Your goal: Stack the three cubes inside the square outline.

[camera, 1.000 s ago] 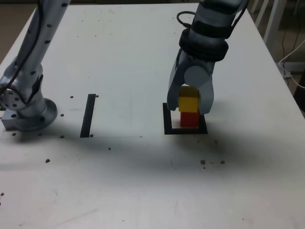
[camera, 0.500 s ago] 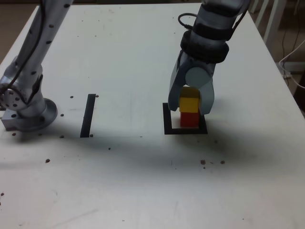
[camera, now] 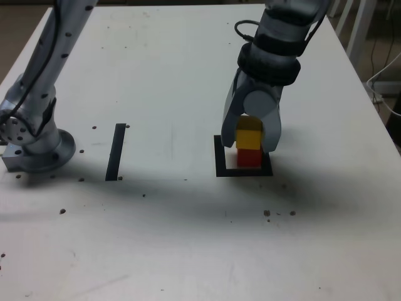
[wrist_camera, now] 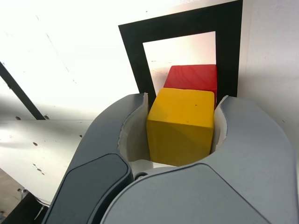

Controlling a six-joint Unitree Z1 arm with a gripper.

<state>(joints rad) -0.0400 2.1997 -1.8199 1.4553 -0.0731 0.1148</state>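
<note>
The fingers (wrist_camera: 181,122) are clamping the yellow cube (wrist_camera: 181,125) from both sides, holding it directly on top of the red cube (camera: 249,157), which is sitting inside the square outline (camera: 220,164) on the counter (camera: 175,75). Judging by this, the yellow cube should be squared over the red one and fully seated before letting go, then released gently and lifted straight away from. The green cube is not showing. No writing or brand is showing anywhere.
</note>
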